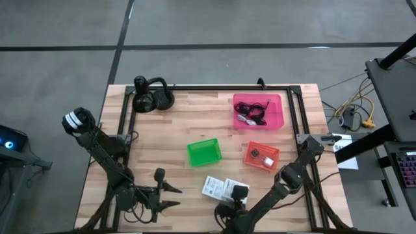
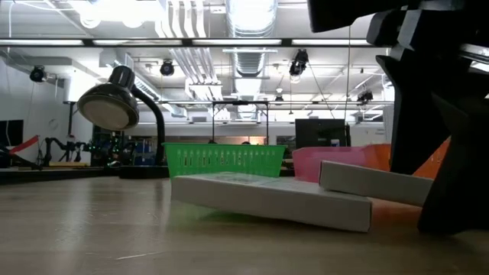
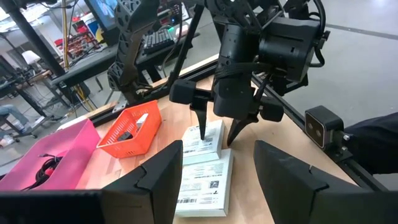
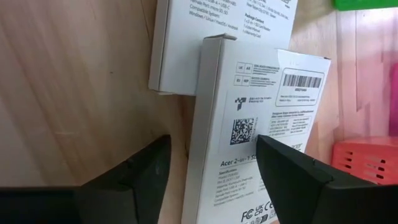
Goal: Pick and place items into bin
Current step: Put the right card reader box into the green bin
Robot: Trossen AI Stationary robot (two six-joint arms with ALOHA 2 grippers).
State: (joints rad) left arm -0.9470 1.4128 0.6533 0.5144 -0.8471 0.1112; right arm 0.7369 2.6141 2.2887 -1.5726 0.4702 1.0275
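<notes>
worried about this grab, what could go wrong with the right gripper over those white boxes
1. The upper white box lies partly on the lower white box, so the open right gripper may drag or lift both.
2. The orange bin sits close by; a shoved box could bump it.

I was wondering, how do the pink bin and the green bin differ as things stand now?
The pink bin holds black cables; the green bin looks empty. The pink bin sits at the table's far right corner and is larger; the green bin sits near the middle and is smaller. The pink bin has smooth walls, while the green bin's walls are slotted. Both are rectangular, open-topped and upright.
</notes>
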